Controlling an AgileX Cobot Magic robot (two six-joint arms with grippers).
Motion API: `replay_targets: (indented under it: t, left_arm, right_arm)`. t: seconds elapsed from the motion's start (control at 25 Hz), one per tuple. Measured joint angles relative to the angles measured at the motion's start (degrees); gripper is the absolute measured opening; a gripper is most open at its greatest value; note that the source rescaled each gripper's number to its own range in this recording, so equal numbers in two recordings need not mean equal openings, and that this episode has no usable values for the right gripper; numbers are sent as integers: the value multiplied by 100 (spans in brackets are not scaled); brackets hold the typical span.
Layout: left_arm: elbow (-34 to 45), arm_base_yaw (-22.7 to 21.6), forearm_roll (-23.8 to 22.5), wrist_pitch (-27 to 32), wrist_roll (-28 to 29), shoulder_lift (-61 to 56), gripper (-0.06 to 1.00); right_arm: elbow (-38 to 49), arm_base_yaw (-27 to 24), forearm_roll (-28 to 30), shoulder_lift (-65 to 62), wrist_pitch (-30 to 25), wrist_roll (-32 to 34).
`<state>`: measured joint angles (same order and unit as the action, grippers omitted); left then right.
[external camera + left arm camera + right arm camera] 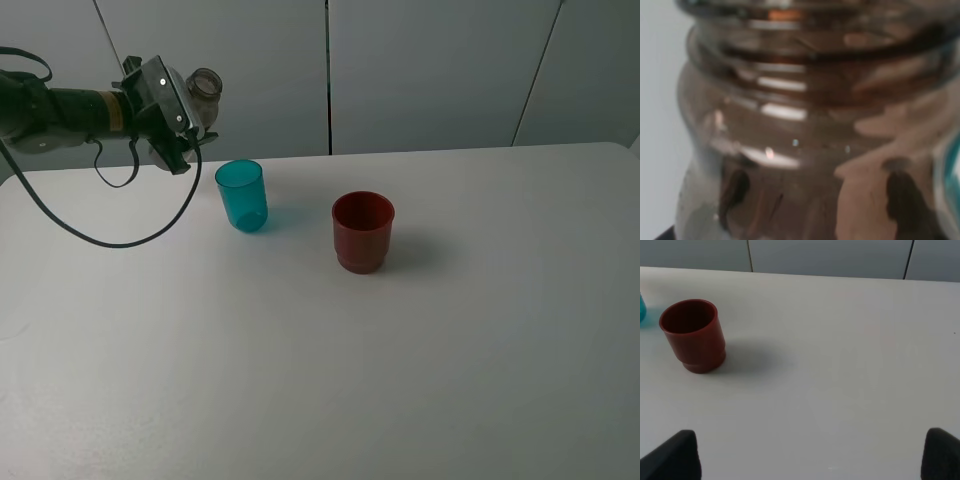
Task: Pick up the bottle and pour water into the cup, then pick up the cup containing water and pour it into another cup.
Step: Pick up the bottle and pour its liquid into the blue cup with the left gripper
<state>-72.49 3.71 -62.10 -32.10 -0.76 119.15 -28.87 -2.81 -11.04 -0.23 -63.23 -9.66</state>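
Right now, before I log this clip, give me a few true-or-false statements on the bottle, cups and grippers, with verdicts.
1. The left gripper holds the bottle above the table. True.
2. The teal cup lies on its side. False: it stands upright.
3. The red cup stands upright, apart from the teal cup. True.
4. The right gripper is closed on the red cup. False: its jaws stand open, holding nothing.

In the high view the left gripper (180, 128) hides the middle of the bottle (206, 88); the left wrist view shows it blurred and cropped; the right wrist view cuts the teal cup (641, 307) to a sliver.
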Motion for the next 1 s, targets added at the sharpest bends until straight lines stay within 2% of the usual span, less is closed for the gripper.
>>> replay_targets:
  t: [0.28, 0.56, 1.0]
  left_arm:
    - [-7, 13, -131, 331, -335, 0, 0]
    - [-7, 13, -327, 359, -507, 0, 0]
    - [-7, 13, -381, 373, -1162, 0, 0]
  right_arm:
    - [0, 0, 0, 0, 0, 0]
    - [0, 0, 0, 0, 0, 0]
    - [0, 0, 0, 0, 0, 0]
